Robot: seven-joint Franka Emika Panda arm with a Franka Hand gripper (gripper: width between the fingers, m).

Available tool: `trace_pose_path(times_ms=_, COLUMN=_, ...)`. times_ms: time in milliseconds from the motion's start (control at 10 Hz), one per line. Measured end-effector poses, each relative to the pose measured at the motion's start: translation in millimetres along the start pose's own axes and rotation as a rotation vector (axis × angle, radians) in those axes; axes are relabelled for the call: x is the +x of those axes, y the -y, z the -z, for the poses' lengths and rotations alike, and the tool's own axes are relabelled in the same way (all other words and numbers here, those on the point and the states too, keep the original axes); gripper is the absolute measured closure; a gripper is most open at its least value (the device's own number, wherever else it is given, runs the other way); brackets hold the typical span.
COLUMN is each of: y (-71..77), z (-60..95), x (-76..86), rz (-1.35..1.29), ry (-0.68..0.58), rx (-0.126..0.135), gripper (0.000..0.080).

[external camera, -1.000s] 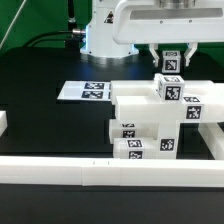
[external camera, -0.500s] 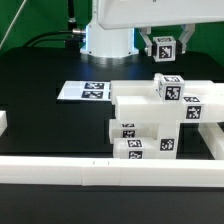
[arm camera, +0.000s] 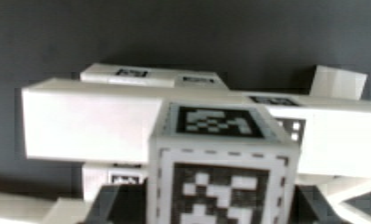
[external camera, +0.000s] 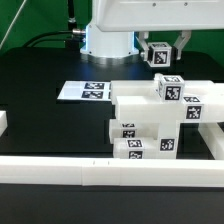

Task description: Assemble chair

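White plastic: the chair [external camera: 160, 118] stands partly built as a chunky block stack near the desk's front edge, just behind the long white border rail [external camera: 110, 172], with one cube already seated on top.
Tool: the tool [external camera: 160, 52] hangs in the air above and behind the stack, closed narrow on a small cube [external camera: 158, 54], tag faces outward.
Why held so: I'd say the cube is lifted clear so it can be carried over the stack and set down onto it without knocking the seated parts.
Black desk: the desk [external camera: 45, 75] is bare toward its far edge; the marker board [external camera: 88, 91] lies flat on it, apart from the stack.
Exterior view: shows the gap between the lifted cube and the stack, and the arm's base [external camera: 105, 35] at the far edge.
Wrist view: shows the cube [arm camera: 214, 160] close up with the stack's top blocks [arm camera: 111, 120] behind it; the fingers themselves are barely visible.
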State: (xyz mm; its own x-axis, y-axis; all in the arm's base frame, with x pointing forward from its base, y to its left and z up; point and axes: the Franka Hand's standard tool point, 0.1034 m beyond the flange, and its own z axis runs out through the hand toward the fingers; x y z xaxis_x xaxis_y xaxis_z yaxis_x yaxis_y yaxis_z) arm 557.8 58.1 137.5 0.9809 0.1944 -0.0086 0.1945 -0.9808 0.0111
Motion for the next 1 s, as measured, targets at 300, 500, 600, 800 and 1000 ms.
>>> trace_pose_path(times_ms=300, y=0.7, z=-2.2, x=-1.0, rz=0.01, ry=-0.006, rx=-0.009, gripper=0.0515)
trace_pose_path(times_ms=500, y=0.0, z=-4.0, x=0.6, rz=0.009, ry=-0.02, rx=-0.013, gripper=0.0515)
trace_pose_path(times_ms=600, y=1.4, z=-7.5, x=1.0, rz=0.012, ry=-0.023, rx=-0.016, gripper=0.0515)
trace_pose_path(times_ms=800, y=2.1, z=-12.0, x=-0.1, rz=0.014, ry=-0.017, rx=-0.018, gripper=0.0515)
trace_pose_path(times_ms=1000, y=0.9, z=-13.2, x=0.0, rz=0.013, ry=-0.017, rx=-0.019, gripper=0.0515)
